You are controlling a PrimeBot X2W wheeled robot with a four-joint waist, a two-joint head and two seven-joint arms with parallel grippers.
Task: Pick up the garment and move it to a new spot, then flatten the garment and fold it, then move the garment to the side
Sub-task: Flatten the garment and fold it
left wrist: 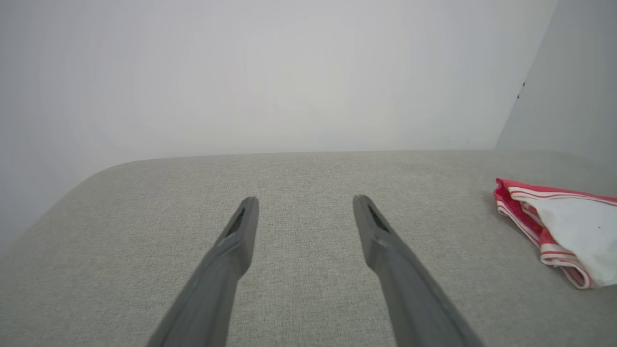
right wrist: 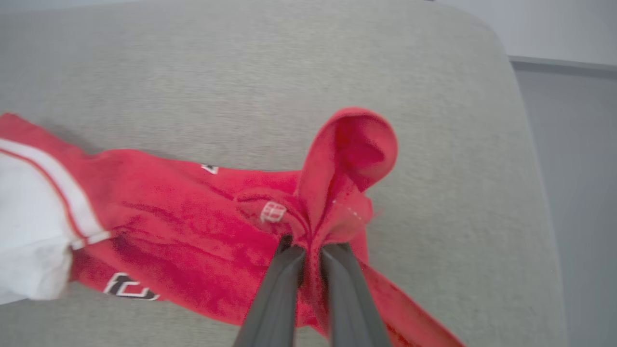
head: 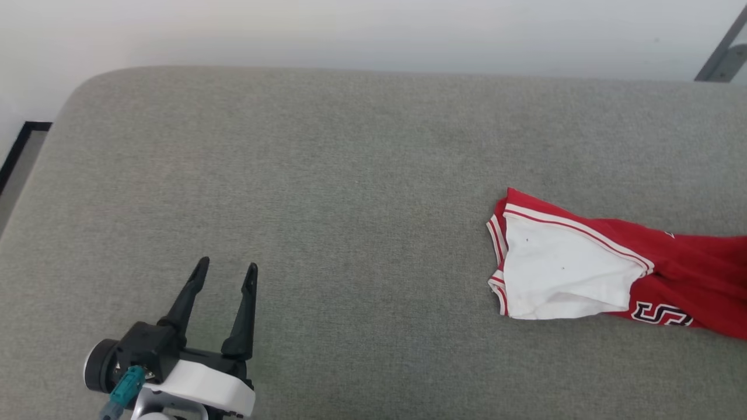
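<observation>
Garment (head: 700, 262) lies bunched at the cushion's (head: 350, 175) right; its black-and-white lettering is cut off and unreadable. Right gripper (right wrist: 311, 246) pinches its red cloth. Left gripper (head: 227, 264) is spread wide at near left, well apart from it.

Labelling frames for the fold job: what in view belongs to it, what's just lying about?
Job: bright red soft jersey shirt with white sleeve; right claw, shut on its red cloth; left claw, open.
Lying about: grey woven fabric cushion; pale wall; grey metal bar.

Head camera high above cushion (head: 350, 175), wrist cameras low, garment (head: 583, 274) in all three.
</observation>
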